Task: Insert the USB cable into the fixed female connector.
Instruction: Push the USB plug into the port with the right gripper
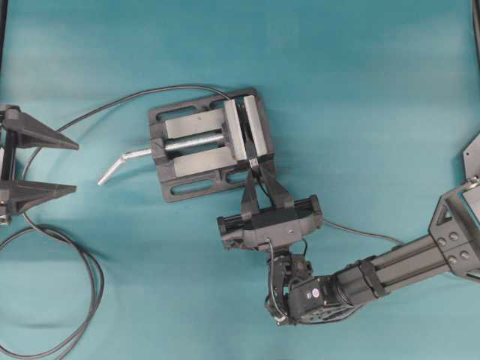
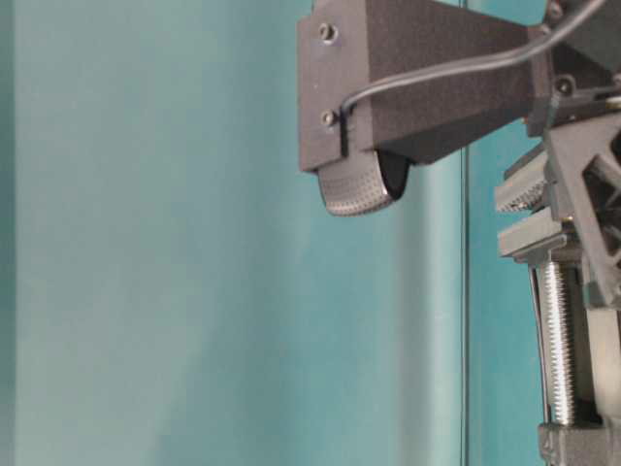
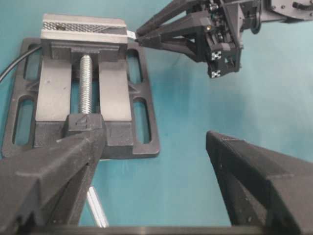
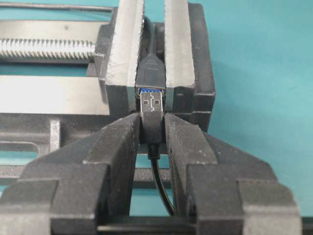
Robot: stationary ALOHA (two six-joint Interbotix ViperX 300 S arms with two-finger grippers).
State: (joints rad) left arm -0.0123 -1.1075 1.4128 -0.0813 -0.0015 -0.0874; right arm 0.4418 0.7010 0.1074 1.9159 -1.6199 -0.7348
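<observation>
Nearest the bench's front edge, toward its right corner, the right arm (image 1: 405, 262) reaches in and bends toward the middle, where the right gripper (image 4: 152, 125) is clenched on the plug of the USB cable (image 4: 152, 117), its two fingers (image 4: 115, 147) pressing the dark plug body from either side. From the right wrist view the plug's metal tip points straight at the vise (image 4: 195, 63) and sits right at the mouth of the connector (image 4: 150, 73), which stands clamped between the vise's two grey jaws with a strip of blue showing in its opening; whether the tip has entered the socket or only touches it I cannot tell. Behind the fingers the thin cable runs back under the gripper and, in the overhead view, trails off toward the bench's right edge. At the left edge the left gripper (image 1: 37, 165) is released, fingers spread wide with nothing between them, well apart from the vise. Past the vise's left end a bent silver handle (image 1: 120, 163) sticks out, and a thicker black cable (image 1: 97, 112) arcs from the vise's far side to the left edge and loops down into the front left corner
</observation>
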